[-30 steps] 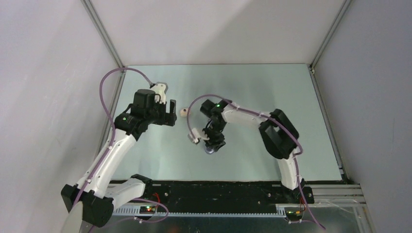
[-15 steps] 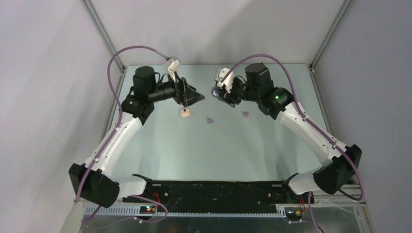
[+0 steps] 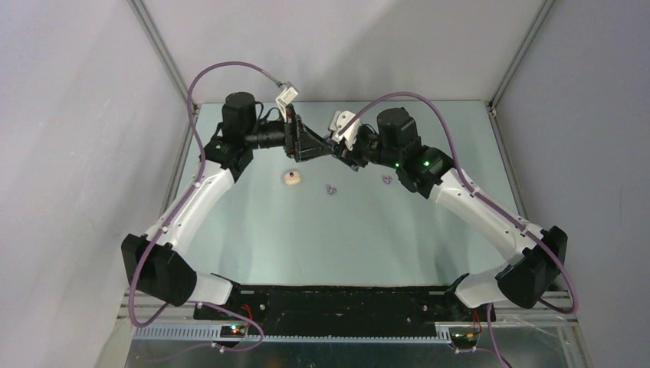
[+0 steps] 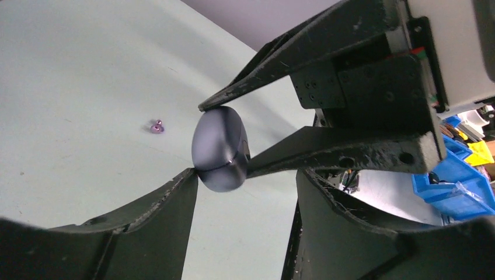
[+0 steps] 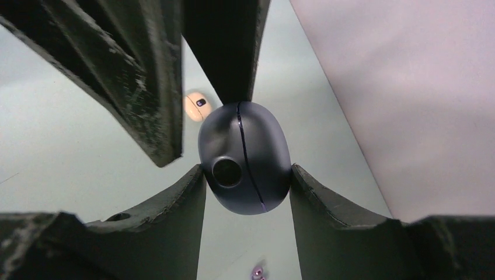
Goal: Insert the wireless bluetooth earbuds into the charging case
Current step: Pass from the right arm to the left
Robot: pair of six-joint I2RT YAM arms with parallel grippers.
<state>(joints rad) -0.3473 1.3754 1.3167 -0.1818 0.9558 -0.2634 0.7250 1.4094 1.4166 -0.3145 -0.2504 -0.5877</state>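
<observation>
Up in the air, the right gripper [image 5: 246, 170] is clamped on a smooth dark grey pebble-shaped charging case [image 4: 217, 146], its lid shut. The left gripper [image 4: 247, 172] stands apart around it, one tip at the seam and the other clear. A tiny purple earbud [image 3: 330, 189] lies on the table [image 3: 253, 230] below both. A skewed push on that slick curve could, I reckon, squirt the case out.
</observation>
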